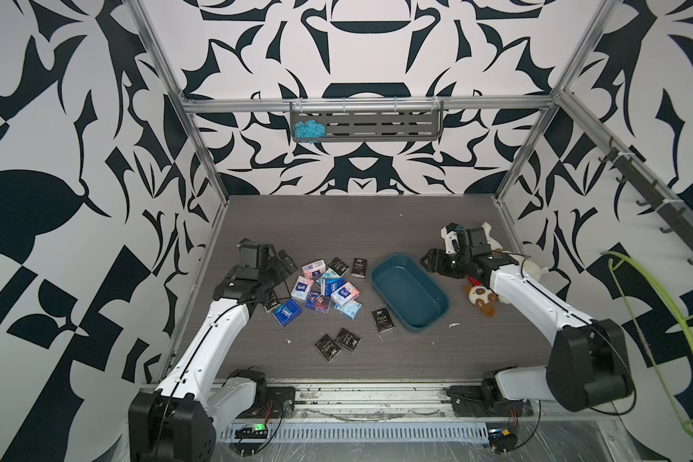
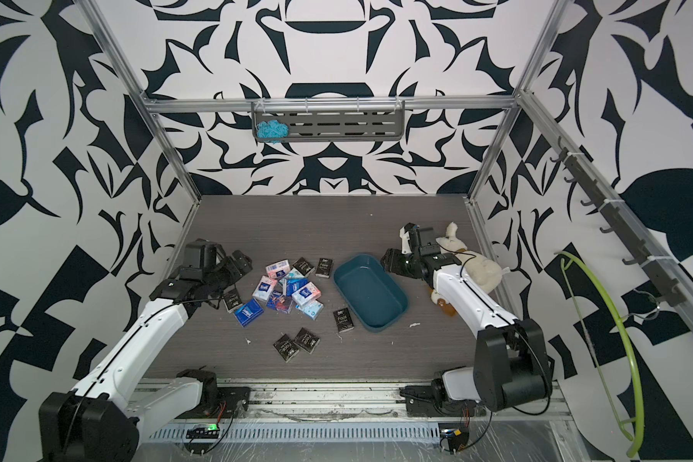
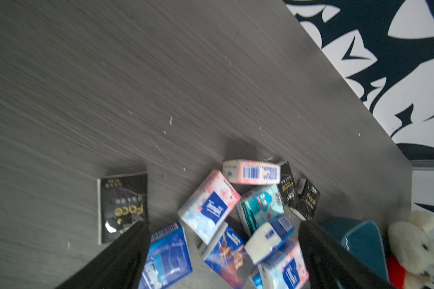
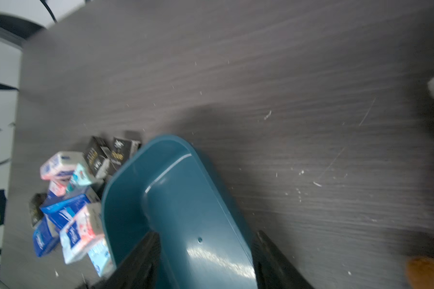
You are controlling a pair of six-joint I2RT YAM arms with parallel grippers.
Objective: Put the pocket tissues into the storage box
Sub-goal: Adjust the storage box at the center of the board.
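Pocket tissues (image 1: 321, 292) lie in a loose pile of blue, pink-white and teal packets left of centre, seen in both top views. Black packets (image 1: 337, 344) lie scattered around the pile, one (image 1: 383, 320) beside the box. The dark teal storage box (image 1: 409, 296) sits empty to the right of the pile. My left gripper (image 1: 281, 260) hangs open over the pile's left edge, and several packets (image 3: 208, 207) show between its fingers. My right gripper (image 1: 429, 262) hovers at the box's far right corner. Its jaws stand apart, framing the box rim (image 4: 181, 200), and hold nothing.
Plush toys (image 1: 481, 296) lie under and behind the right arm by the right wall (image 2: 477, 264). A grey slotted shelf (image 1: 365, 126) holding blue yarn hangs on the back wall. A green hoop (image 1: 657, 320) and a hook rail line the right side.
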